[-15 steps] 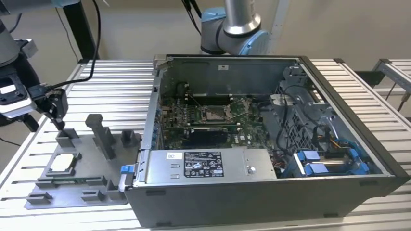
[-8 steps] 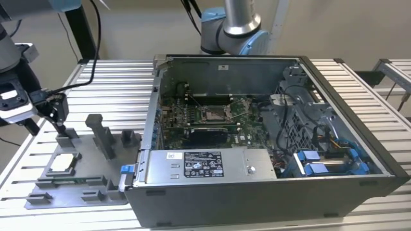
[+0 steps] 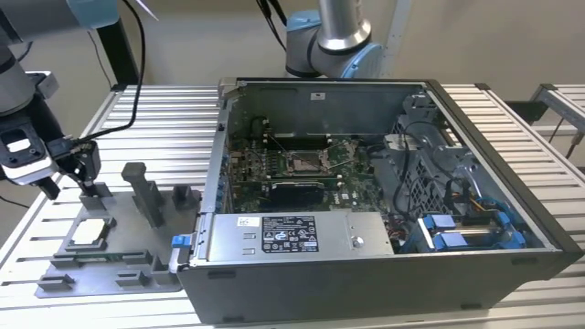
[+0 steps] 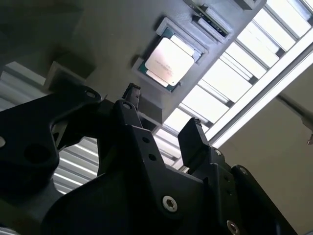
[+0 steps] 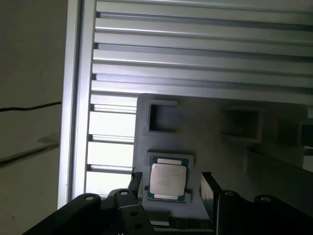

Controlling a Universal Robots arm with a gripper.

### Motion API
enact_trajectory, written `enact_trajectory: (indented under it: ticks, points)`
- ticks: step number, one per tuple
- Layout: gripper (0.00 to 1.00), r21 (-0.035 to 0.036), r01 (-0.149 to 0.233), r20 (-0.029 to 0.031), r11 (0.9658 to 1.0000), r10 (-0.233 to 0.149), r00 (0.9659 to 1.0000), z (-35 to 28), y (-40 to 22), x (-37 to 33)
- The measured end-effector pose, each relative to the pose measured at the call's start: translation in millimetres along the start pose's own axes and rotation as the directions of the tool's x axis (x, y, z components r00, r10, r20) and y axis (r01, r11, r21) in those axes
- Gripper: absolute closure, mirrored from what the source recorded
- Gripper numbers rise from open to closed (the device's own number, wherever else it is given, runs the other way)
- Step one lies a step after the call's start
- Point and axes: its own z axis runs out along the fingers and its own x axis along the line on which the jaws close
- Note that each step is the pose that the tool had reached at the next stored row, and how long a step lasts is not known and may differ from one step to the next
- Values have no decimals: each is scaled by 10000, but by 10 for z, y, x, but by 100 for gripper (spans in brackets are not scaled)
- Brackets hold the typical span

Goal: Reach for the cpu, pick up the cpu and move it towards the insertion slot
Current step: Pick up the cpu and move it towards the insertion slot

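Shows the gripper (image 3: 68, 185) spread wide and empty, hovering above the grey fixture plate (image 3: 119, 282). Places the cpu (image 5: 167, 181) flat in a plate pocket below, untouched. Places the insertion slot (image 3: 305, 162) well apart, inside the open computer case (image 3: 384, 277).

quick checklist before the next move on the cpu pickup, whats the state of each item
1. Fingers open: ok. The fingers stand apart in both wrist views.
2. cpu seated: ok. The cpu lies flat, silver face up, in its pocket on the grey fixture plate.
3. Alignment: ok. In the first wrist view the cpu sits between the two fingers.
4. cpu grasped: not ok. The gripper hangs above the cpu and does not touch it.
5. Insertion slot ready: cannot tell. The insertion slot shows a silver frame and a dark centre inside the open computer case, but whether it is open to take the chip is not visible.
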Motion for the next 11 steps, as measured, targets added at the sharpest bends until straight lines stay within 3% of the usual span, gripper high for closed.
enact_trajectory:
  ticks: [7,11]
  points:
    - [0,0,-3,1,10000,3,10000,127,-12,-4]
    - [0,0,-4,0,10000,4,10000,195,-95,0]
